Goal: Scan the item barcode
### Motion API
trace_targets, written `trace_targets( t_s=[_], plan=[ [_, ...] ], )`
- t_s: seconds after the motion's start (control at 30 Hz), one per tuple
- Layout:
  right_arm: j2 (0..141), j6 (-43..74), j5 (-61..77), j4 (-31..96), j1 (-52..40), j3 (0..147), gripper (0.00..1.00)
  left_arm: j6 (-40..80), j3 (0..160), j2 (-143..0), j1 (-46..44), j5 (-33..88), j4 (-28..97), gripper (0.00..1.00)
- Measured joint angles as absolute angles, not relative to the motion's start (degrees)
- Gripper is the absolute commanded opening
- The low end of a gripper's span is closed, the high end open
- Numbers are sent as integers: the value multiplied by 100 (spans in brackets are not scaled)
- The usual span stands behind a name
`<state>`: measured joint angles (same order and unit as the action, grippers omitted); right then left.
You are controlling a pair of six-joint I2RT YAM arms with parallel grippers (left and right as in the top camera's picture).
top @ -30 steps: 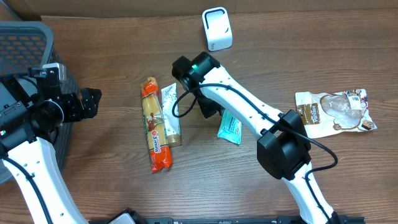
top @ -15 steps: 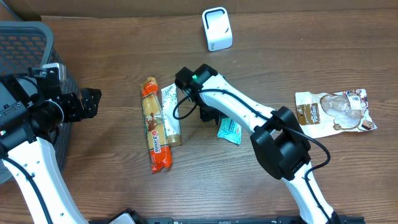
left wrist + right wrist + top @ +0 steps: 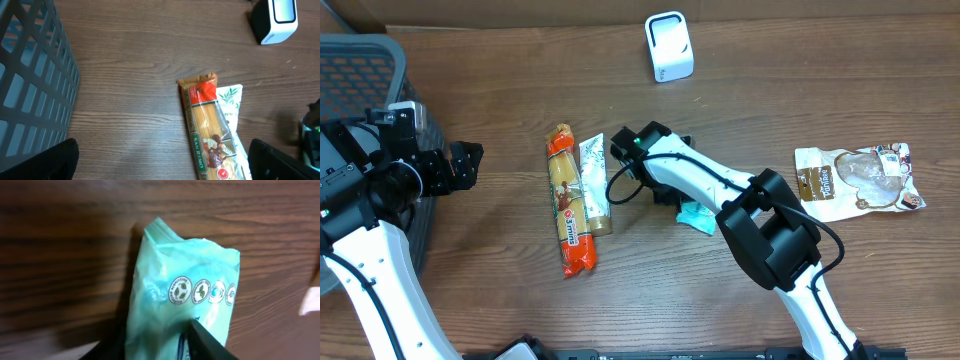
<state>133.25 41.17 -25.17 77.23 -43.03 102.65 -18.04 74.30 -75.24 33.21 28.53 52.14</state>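
The right claw (image 3: 670,192) is down on the teal packet (image 3: 697,214), which lies flat near the middle of the counter (image 3: 500,90). In the right wrist view its fingers (image 3: 206,341) stand narrowly either side of the packet's crinkled film. I cannot tell whether they have a firm hold.

To do this well, the pinch should bite on the body of the packet rather than on the loose sealed end, which I judge would slip. The lift should be straight up, so the soft film does not drag on the wood. The barcode is not visible, so the packet may need turning before its face meets the white barcode scanner (image 3: 669,47) near the far edge.

Just left of the claw lie a white leaf-printed tube (image 3: 593,180) and a spaghetti pack (image 3: 570,205), touching each other. A careless swing could nudge them. A snack pouch (image 3: 858,180) sits well apart toward the right edge. The left claw (image 3: 465,165) hangs wide open and empty beside the grey basket (image 3: 360,60) at the left edge.
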Motion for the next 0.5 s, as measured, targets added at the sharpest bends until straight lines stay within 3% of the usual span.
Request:
trace_targets(
  t_s=[0.03,0.07,0.5],
  plan=[
    [13323,4125,-2598,7756,-4313,10217,7,-1804,7430,-7524,3321,2853,5216,100],
    [13323,4101,-2659,7765,-4322,10184,4,-1804,7430,-7524,3321,2856,5216,100],
    [13301,3527,-2062,8195,-4294,10851,4,-1802,7430,-7524,3321,2853,5216,100]
  ],
)
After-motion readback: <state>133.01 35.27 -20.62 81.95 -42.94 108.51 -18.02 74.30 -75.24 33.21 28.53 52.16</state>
